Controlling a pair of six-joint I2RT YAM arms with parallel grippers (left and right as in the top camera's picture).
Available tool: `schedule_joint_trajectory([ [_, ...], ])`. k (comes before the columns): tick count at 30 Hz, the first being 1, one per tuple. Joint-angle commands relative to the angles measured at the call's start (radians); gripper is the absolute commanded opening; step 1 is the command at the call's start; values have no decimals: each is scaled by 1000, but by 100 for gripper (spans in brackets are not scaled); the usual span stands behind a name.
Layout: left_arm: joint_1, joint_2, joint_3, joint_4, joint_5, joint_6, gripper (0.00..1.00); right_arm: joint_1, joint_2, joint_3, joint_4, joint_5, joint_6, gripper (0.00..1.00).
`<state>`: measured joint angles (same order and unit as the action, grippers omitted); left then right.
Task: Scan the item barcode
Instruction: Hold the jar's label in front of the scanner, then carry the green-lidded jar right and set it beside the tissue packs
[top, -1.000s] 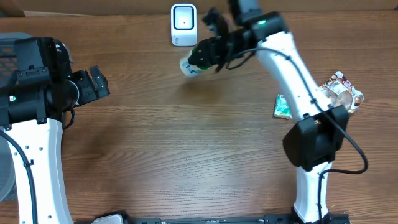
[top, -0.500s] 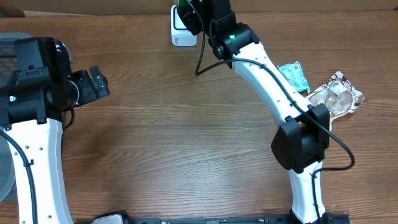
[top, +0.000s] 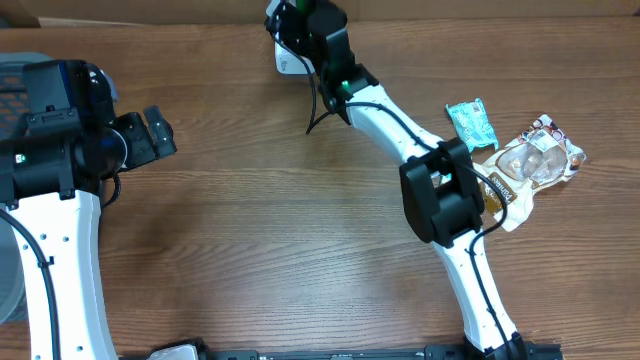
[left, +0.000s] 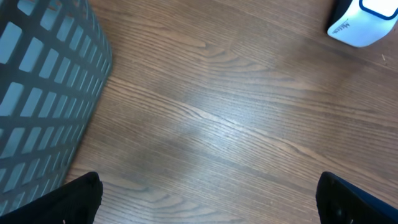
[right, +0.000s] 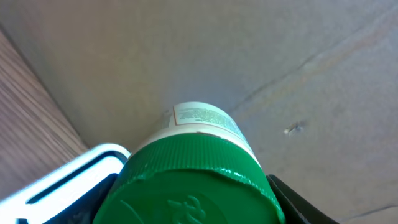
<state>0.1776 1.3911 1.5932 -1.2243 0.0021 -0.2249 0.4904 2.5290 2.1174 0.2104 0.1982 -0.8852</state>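
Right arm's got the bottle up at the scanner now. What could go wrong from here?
1. The bottle hangs close over the scanner; a small drop could knock the scanner over.
2. No barcode shows in any view, so it may not be facing the scanner window and the scan could miss.
3. The right arm's elbow sits right by the snack bag; pulling back could drag the bag.

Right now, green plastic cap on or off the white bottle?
On: the green plastic cap covers the near end of the white labelled bottle.

Overhead top-down, wrist cams close-up, all share scanner (top: 283, 62).
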Motion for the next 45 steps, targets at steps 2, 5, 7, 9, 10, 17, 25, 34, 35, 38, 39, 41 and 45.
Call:
schedule_joint_trajectory([
  [2,5,-18,6,1,-13,23,100,-13,37,9,68,41,-143,42],
  [5,5,-18,6,1,-13,23,100,-13,52,9,81,37,-200,42],
  [7,5,-18,6,1,-13,23,100,-13,60,9,86,37,-233,42],
  [9,5,-18,6,1,-13,23,99,-13,61,9,83,37,-242,42],
  [10,5,-18,6,1,-13,23,99,-13,61,9,83,37,-242,42],
  [17,5,-18,6,1,-13,23,100,-13,61,9,99,37,-246,42],
  [25,5,-18,6,1,-13,23,99,0,33,9,102,37,-127,38],
  [34,5,-18,6,1,-13,23,100,6,-182,9,-160,-56,234,47],
  [35,5,-18,6,1,-13,23,100,8,-207,9,-212,-88,288,47],
  [38,5,-18,6,1,-13,23,100,10,-298,9,-400,-255,500,47],
  [39,5,-18,6,1,-12,23,100,11,-327,9,-463,-332,567,47],
  [41,5,-18,6,1,-13,23,100,11,-372,9,-584,-523,702,47],
  [45,5,-18,6,1,-13,23,100,11,-396,9,-778,-813,827,47],
])
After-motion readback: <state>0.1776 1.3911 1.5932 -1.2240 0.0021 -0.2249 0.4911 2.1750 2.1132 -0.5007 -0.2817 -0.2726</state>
